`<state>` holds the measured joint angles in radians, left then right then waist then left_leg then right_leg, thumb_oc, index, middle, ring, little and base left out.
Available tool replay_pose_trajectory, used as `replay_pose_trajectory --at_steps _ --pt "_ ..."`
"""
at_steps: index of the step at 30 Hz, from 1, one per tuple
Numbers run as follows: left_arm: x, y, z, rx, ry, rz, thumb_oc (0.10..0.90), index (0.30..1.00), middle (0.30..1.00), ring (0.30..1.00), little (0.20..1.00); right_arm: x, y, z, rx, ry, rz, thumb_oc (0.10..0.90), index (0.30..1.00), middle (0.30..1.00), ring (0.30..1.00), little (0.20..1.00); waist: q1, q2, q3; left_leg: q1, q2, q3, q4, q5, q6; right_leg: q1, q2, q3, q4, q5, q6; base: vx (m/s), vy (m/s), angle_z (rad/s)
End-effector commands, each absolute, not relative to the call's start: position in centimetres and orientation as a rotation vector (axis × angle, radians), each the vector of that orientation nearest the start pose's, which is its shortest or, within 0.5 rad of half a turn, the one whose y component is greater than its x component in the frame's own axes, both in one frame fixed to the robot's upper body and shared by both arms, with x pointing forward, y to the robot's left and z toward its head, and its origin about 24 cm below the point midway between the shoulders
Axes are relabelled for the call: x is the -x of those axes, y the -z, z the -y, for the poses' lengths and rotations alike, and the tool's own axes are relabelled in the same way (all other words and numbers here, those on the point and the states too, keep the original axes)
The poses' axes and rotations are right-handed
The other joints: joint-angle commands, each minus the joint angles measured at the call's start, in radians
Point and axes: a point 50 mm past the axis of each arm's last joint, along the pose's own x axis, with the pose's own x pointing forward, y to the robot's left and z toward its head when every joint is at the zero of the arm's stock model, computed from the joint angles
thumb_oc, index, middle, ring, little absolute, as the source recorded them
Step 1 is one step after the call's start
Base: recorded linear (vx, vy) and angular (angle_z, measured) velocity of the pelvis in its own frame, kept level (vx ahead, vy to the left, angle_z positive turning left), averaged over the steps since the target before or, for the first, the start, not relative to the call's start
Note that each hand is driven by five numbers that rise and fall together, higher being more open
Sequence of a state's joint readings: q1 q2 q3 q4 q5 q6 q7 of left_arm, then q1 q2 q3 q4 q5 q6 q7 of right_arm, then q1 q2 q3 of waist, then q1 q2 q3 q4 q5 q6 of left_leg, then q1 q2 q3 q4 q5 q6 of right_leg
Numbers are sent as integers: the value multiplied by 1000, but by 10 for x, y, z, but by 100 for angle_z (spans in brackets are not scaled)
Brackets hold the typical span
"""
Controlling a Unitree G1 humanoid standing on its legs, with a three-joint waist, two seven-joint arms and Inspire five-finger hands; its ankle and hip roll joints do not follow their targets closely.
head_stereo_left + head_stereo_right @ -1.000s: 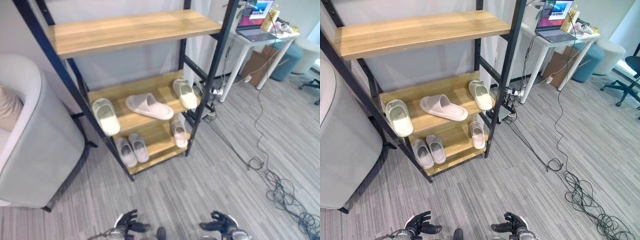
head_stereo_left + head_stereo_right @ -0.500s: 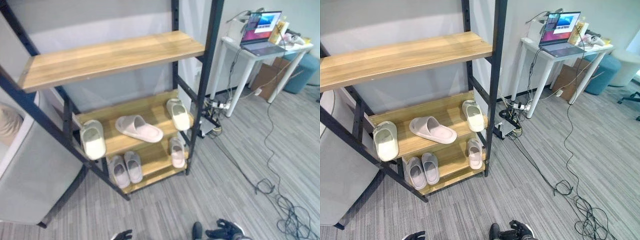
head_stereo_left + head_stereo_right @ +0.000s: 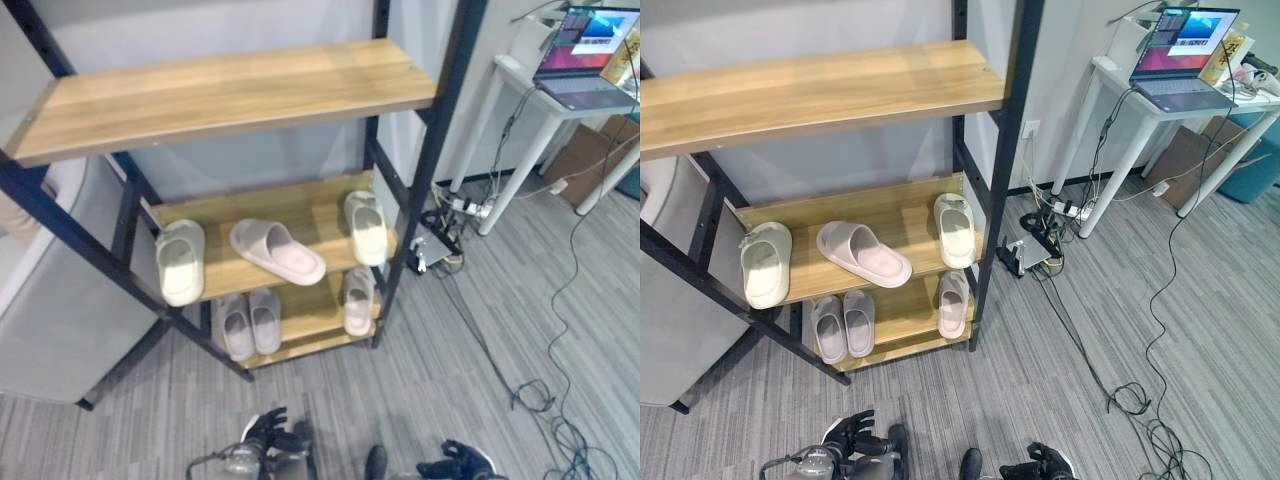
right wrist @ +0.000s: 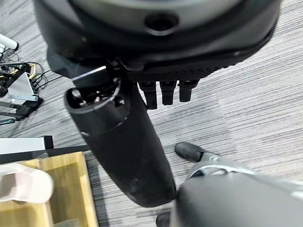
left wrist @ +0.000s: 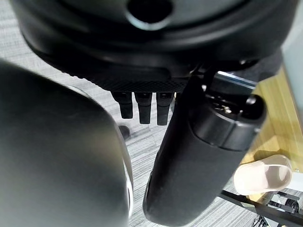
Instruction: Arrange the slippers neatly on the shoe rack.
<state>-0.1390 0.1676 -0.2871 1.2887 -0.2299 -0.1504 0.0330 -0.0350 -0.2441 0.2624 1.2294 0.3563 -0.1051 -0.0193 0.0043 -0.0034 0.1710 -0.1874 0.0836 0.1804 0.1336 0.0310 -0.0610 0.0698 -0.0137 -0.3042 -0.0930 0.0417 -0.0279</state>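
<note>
Left hand (image 3: 848,437) hung low in front of the rack (image 3: 1002,150), well apart from it, fingers relaxed and holding nothing. Right hand (image 3: 1048,462) likewise low and in front of the rack, toward its right post; its wrist view showed fingers hanging straight over the carpet, nothing in the palm.

Risks, as judgement:
- Both hands were far from the rack, so any reach needs a step forward first; a poor approach could knock a hand against the rack's front posts.
- The pink slipper (image 3: 863,253) lay at an angle on the rack's middle shelf. A pinch on its soft edge may let it twist or slip off the front.
- The pale green slipper (image 3: 765,263) sat at the left end of that shelf, heel near the front edge; a nudge could tip it to the floor.
- The low clearance over the rack's bottom shelf leaves little room for a hand.

Slippers, all on the rack:
- Middle shelf: pale green one at left, pink one in the middle and skewed, a second pale green one (image 3: 954,229) at right. The green pair was split.
- Bottom shelf: a grey pair (image 3: 840,325) side by side at left, a single pink slipper (image 3: 951,303) at right, apart from its mate above.
- All looked like soft, thick-soled foam slides.
- Top shelf (image 3: 820,90) bare.
</note>
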Motion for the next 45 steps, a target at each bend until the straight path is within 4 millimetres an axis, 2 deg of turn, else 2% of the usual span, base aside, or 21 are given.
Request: replay_pose_trajectory --at_steps 1,4,5,7,8,10,13,14,21,27,31,32,33,34,35,36,38,40,41,42,45 --pt "-127 157 -195 -195 4 -1040 800 900 900 900 900 -129 149 228 83 142 -1011 800 900 900 900 900 39 -34 -31 26 -67 -11 20 -47 32 55 -30 99 191 -197 113 140 97 -26" --pt "-136 154 -198 -203 4 -1015 800 900 900 900 900 -133 149 225 94 115 -1010 800 900 900 900 900 35 -31 -28 70 -73 -21 11 -74 61 -35 -83 71 377 -147 175 113 76 -3" --pt "-140 152 -199 -204 2 -1002 800 900 900 900 900 -135 148 224 89 114 -1004 800 900 900 900 900 27 -28 -24 79 -77 -39 9 -79 70 -77 -89 91 445 -132 187 113 45 20" --pt "-142 151 -200 -207 6 -994 800 900 900 900 900 -135 148 224 82 119 -1003 800 900 900 900 900 21 -24 -23 90 -82 -54 7 -88 75 -95 -89 109 471 -128 193 95 4 38" --pt "-144 150 -201 -216 11 -987 800 900 900 900 900 -133 149 225 71 129 -1004 800 900 900 900 900 11 -21 -26 113 -89 -85 -5 -101 78 -114 -81 153 455 -140 177 143 -51 46" --pt "-145 150 -201 -221 15 -981 800 900 900 900 900 -131 149 225 65 136 -1011 800 900 900 900 900 0 -26 -29 129 -97 -116 -15 -104 75 -121 -76 195 383 -152 161 154 -105 59" --pt "-150 148 -200 -223 15 -966 800 900 900 900 900 -134 148 227 62 142 -999 800 900 900 900 900 -16 -30 -25 146 -100 -153 -35 -104 61 -152 -90 255 261 -108 161 86 -143 74" --pt "-151 148 -199 -228 22 -965 800 900 900 900 900 -132 148 228 60 147 -1003 800 900 900 900 900 -20 -37 -25 151 -106 -167 -39 -107 57 -128 -94 264 209 -106 164 54 -116 61" --pt "-139 153 -195 -215 32 -997 800 900 900 900 900 -124 150 229 83 130 -1020 800 900 900 900 900 -9 -36 -61 174 -82 -180 -109 -63 22 -38 -68 227 78 -89 143 19 -117 32" --pt "-149 149 -186 -198 44 -937 800 900 900 900 900 -117 152 231 99 133 -1038 800 900 900 900 900 -3 -19 -72 192 -61 -194 -179 -17 -1 5 -44 187 6 -89 137 -16 -75 10" --pt "-181 128 -171 -161 81 -756 800 900 900 900 900 -116 151 234 111 141 -1033 800 900 900 900 900 8 -8 -59 188 -54 -215 -185 2 -15 14 -33 167 6 -101 126 -43 -50 10" --pt "-181 128 -171 -161 81 -757 800 900 900 900 900 -116 151 234 111 141 -1033 800 900 900 900 900 8 -9 -58 189 -54 -216 -185 2 -15 15 -33 166 6 -101 126 -70 -53 30" --pt "-201 108 -162 -152 131 -616 800 900 900 900 900 -117 150 238 114 153 -1022 800 900 900 900 900 17 -4 -49 181 -53 -231 -181 9 -21 20 -30 150 6 -106 121 -49 -38 32" --pt "-201 108 -162 -153 131 -617 800 900 900 900 900 -116 150 237 114 153 -1023 800 900 900 900 900 17 -4 -49 181 -53 -232 -180 9 -21 21 -30 149 6 -106 120 -71 -52 36" --pt "-207 97 -159 -145 155 -552 800 900 900 900 900 -118 149 239 115 159 -1013 800 900 900 900 900 20 -1 -44 177 -52 -241 -178 12 -23 22 -30 142 6 -108 118 -76 -53 32" --pt "-213 74 -160 -137 194 -431 800 900 900 900 900 -122 146 242 115 171 -987 800 900 900 900 900 30 5 -37 166 -53 -256 -172 19 -28 23 -27 125 6 -112 114 -129 -55 25" --pt "-212 65 -162 -137 212 -393 800 900 900 900 900 -123 144 244 117 175 -977 800 900 900 900 900 35 8 -33 164 -53 -261 -170 20 -30 25 -27 117 6 -115 113 -71 -36 28" --pt "-210 41 -169 -107 233 -289 800 900 900 900 900 -127 142 248 124 182 -962 800 900 900 900 900 49 21 -24 148 -54 -273 -161 35 -34 25 -25 101 6 -108 109 -47 -45 23" --pt "-209 42 -169 -107 232 -291 800 900 900 900 900 -127 142 247 124 181 -963 800 900 900 900 900 48 20 -26 156 -53 -273 -164 26 -35 30 -25 102 6 -119 108 -8 -53 8" --pt "-207 28 -172 -70 228 -234 800 900 900 900 900 -126 142 249 124 187 -964 800 900 900 900 900 57 28 -21 156 -54 -279 -162 29 -39 35 -22 95 6 -123 105 11 -33 8" --pt "-205 10 -176 -23 221 -155 800 900 900 900 900 -126 141 251 118 200 -961 800 900 900 900 900 66 39 -17 154 -50 -286 -160 37 -46 44 -19 81 6 -130 101 -12 -24 15"
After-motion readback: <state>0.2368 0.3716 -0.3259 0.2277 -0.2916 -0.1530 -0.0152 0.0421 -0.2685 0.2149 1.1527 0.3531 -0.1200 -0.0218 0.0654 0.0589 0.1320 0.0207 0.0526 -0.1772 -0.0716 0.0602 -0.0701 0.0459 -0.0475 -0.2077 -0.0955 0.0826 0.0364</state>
